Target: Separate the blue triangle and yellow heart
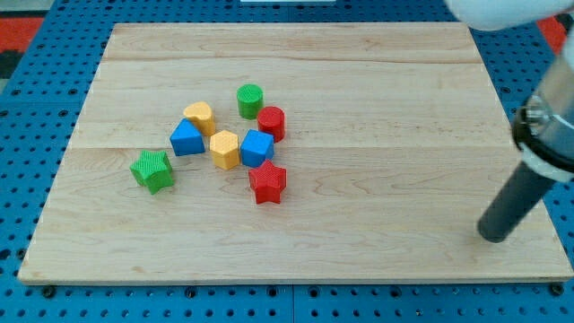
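The blue triangle (pixel 186 138) lies left of the board's middle, and the yellow heart (pixel 199 117) touches its upper right side. My tip (pixel 492 237) rests on the board near the view's right edge, far to the right of both blocks and lower than them. The dark rod rises from it toward the upper right.
Close to the pair lie a yellow hexagon (pixel 224 149), a blue cube (pixel 256 147), a red cylinder (pixel 271 122), a green cylinder (pixel 250 100), a red star (pixel 267 182) and a green star (pixel 152 170). The wooden board (pixel 377 99) lies on a blue pegboard.
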Available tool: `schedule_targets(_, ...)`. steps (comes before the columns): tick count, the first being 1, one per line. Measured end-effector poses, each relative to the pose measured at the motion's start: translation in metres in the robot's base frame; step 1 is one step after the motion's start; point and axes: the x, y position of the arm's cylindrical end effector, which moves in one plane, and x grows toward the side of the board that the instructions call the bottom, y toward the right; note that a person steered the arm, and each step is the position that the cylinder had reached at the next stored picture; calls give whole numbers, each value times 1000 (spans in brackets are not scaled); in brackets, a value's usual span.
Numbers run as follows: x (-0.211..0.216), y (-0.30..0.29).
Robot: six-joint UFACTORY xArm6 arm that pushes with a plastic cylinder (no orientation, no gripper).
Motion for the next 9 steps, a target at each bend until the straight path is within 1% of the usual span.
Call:
schedule_targets(2, 0, 48)
schedule_targets(3, -21, 52)
schedule_targets(4, -67, 104)
schedule_targets(5, -123, 105)
schedule_targets(6, -200, 40)
schedule_targets(7, -280, -42)
schedule_targets(8, -320, -177)
schedule_targets(9, -317, -313)
